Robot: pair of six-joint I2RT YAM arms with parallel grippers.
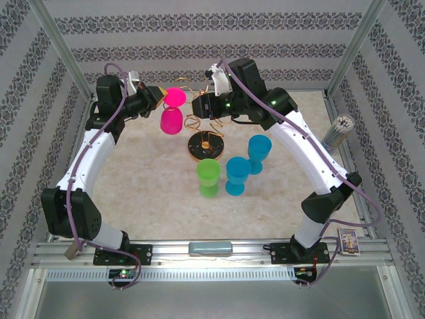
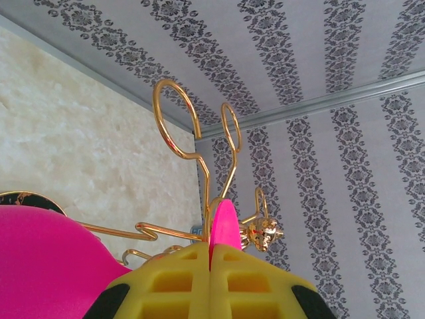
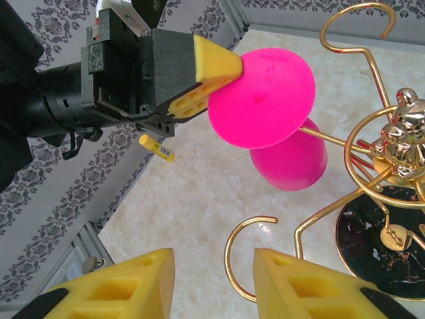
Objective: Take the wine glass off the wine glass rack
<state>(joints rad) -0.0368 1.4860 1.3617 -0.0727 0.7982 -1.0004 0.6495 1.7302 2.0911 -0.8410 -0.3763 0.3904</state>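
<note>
Where wine glass rack (image 1: 204,147) stands, tabletop (image 1: 153,193) mottled beige; walls (image 1: 199,26) striped.

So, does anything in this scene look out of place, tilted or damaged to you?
Nothing stands out. The pink wine glass hangs upside down on the wine glass rack, its foot pinched by the left gripper. The green glass and both blue glasses stand upright.

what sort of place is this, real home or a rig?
Most likely a robot test cell, not a home: bare aluminium frame posts, wallpaper-print panels as walls, and a slotted mounting rail along the near edge.
</note>
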